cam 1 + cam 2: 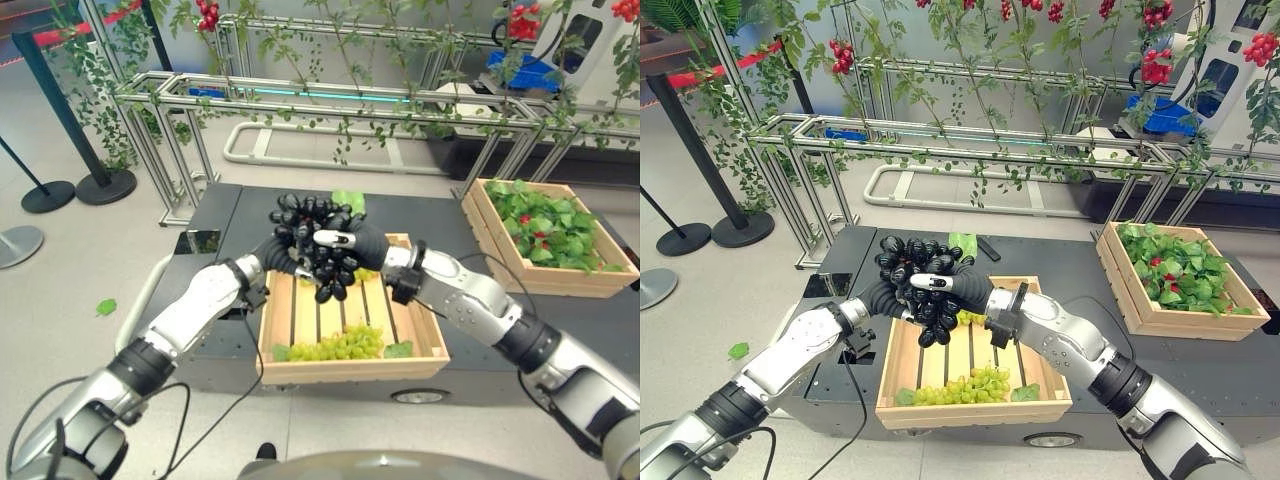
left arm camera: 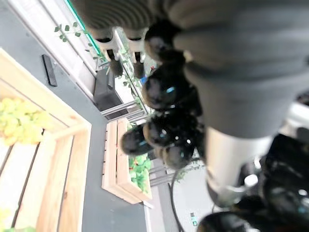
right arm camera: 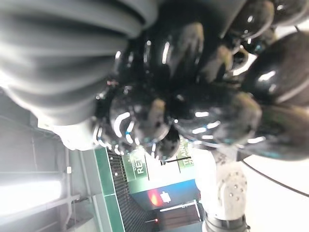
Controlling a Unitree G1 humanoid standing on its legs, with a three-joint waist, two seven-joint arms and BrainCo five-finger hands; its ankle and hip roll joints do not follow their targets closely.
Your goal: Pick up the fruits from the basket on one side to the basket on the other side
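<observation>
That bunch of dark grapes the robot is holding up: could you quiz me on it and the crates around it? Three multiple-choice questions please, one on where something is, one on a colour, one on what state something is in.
1. Where is the bunch of black grapes?
A. Lying in the far crate
B. Held up over the near slatted crate
C. On the floor

2. What colour are the grapes lying in the near crate?
A. Green
B. Red
C. Black

3. How are the two hands placed?
A. Both hanging at the sides
B. One resting in each crate
C. Both together at the bunch

Answers:
1. B: the black grapes hang above the slatted crate, between the hands.
2. A: a bunch of green grapes lies at the crate's near end.
3. C: the left hand and right hand meet at the bunch; the far crate of leaves stands apart, untouched.
</observation>
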